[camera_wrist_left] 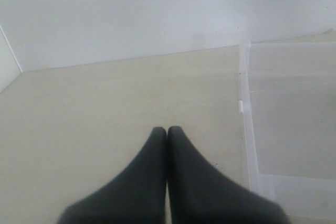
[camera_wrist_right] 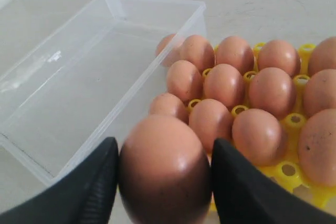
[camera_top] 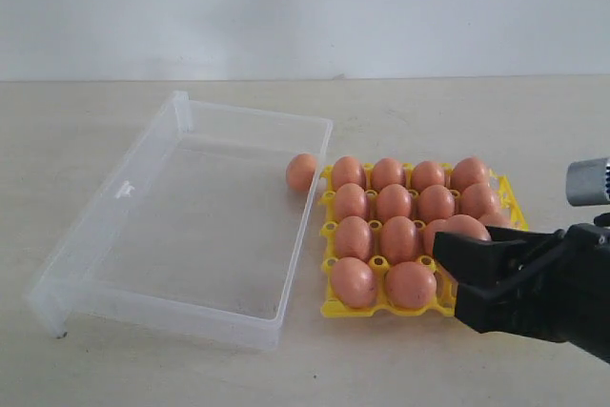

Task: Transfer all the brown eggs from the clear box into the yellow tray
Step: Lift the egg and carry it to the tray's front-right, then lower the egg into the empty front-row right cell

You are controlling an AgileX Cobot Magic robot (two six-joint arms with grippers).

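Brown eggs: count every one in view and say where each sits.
16 brown eggs. One in the clear box, at its corner beside the yellow tray. One held in the right gripper. Fourteen in the tray: three full rows, two in front. The gripper may hide more.

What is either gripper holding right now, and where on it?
Right gripper holds one egg by its opposite sides; left gripper is shut, empty.
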